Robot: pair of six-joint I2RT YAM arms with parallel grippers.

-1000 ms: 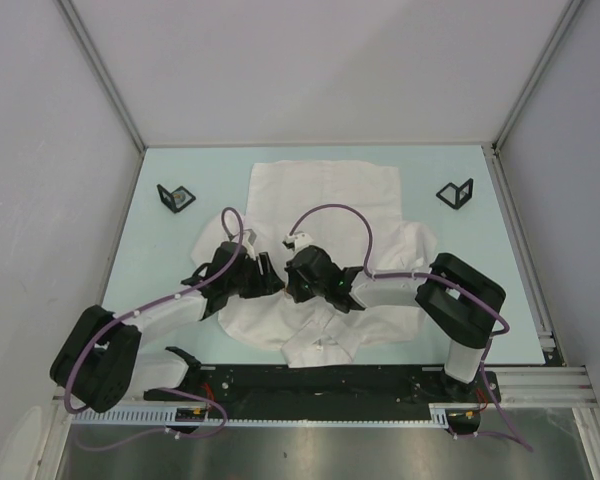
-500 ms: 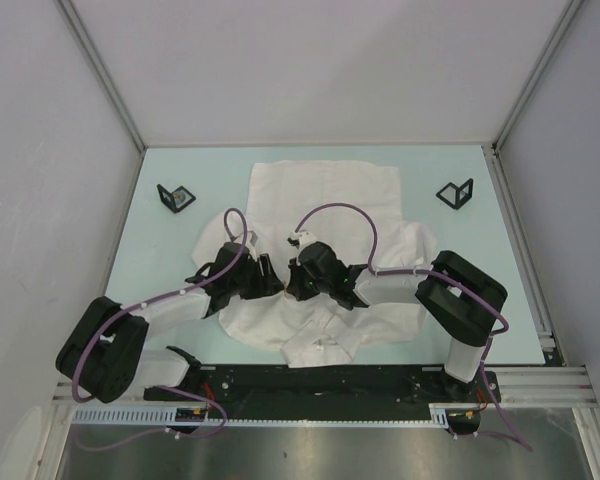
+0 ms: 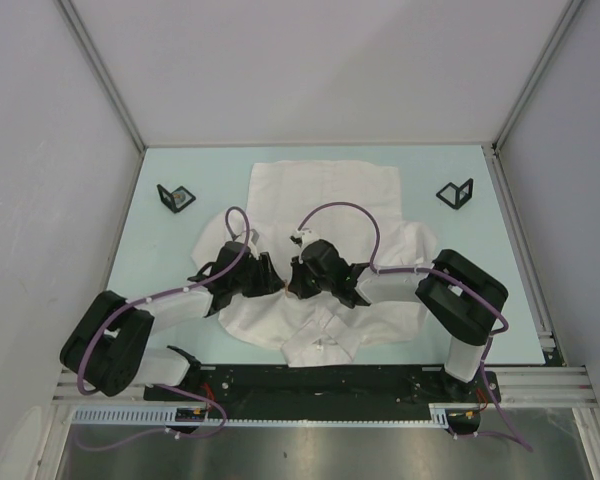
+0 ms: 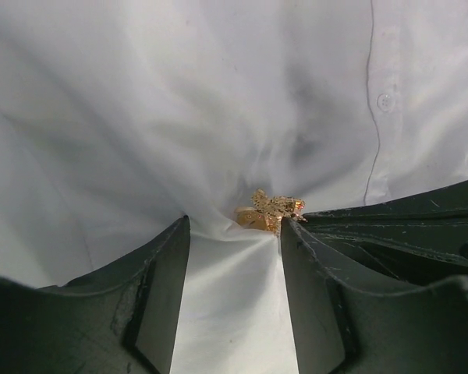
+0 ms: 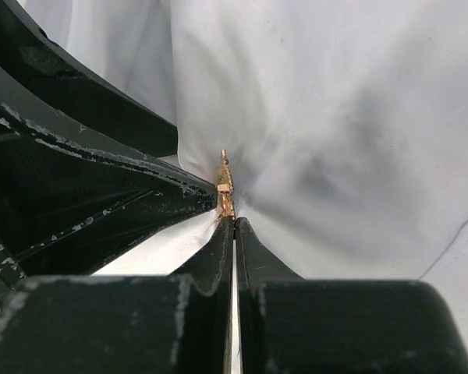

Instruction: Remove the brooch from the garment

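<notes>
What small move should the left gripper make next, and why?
Probably close the left gripper on the small gold metal brooch: it sits at the open jaws' tips, pinned in the thin white shirt, with the shut right gripper beside it.

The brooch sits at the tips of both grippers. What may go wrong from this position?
1. The garment puckers tightly around the brooch; pulling may tear the cloth if the pin is fastened.
2. The right gripper is shut at the brooch's edge, perhaps on cloth only, so it may slip.
3. The left gripper is open around the brooch; closing may pinch fabric too.
</notes>
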